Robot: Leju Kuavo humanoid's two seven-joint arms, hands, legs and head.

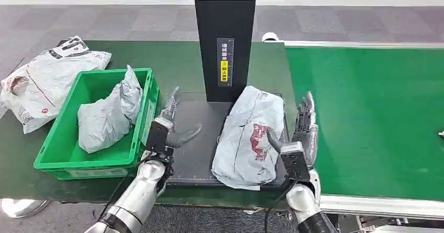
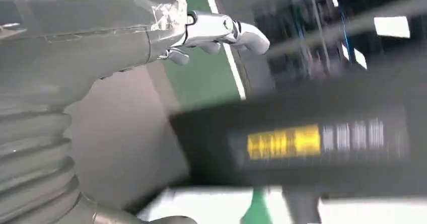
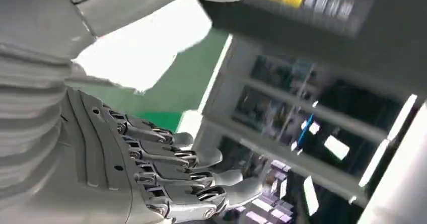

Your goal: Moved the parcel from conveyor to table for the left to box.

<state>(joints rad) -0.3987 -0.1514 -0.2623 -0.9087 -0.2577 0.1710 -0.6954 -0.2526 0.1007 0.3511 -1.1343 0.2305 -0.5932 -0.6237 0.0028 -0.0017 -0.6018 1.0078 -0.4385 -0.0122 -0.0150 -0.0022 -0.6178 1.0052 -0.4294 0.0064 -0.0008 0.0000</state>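
Robot hand on my right is held up open beside the parcel, fingers apart, gripping nothing. That parcel lies on the dark plate of the desk, beside the conveyor. I judge the move done. My left robot hand, spread and empty, must now reach over, grip the parcel and carry it to the green box.

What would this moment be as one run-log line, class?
parcel: on dark pad | right hand: open beside it | left hand: open | green crate: holds one bag
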